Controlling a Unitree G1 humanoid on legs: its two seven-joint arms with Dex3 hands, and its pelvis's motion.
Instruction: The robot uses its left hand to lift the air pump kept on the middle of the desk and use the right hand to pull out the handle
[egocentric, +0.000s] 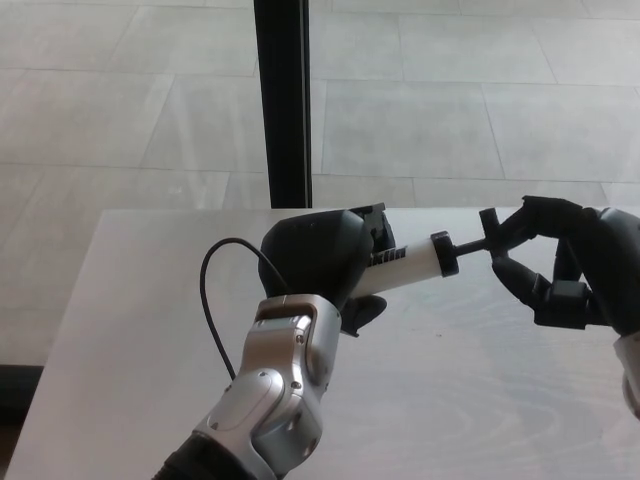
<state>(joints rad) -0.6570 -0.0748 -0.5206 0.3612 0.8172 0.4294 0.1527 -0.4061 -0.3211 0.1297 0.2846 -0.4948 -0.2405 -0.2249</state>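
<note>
The air pump (405, 265) is already off the table (450, 400), held in the air over its middle with the white barrel angled slightly upward toward your right side. Nearest you, your left hand (315, 255) has its fingers wrapped around the barrel's near end, and a thin black cable of your own loops down from the back of that hand to the forearm; keep that grasp firm and the wrist locked, because the left hand must resist the pull rather than travel with it. Further along, past the black collar, the thin rod ends in the T-shaped handle (488, 228), and your right hand (555, 265) has its fingers (520, 278) narrowed around that crossbar, apparently touching it, though you cannot tell from here how securely they hook it. Before you pull, I judge it wise to seat the bar deeper behind the fingertips. Then draw the right hand straight along the barrel's axis, outward to the right, not sideways, since an oblique pull may bind the rod or twist the pump from the left grasp. Beyond the table's far edge stands a dark post (282, 100), clear of the stroke.
</note>
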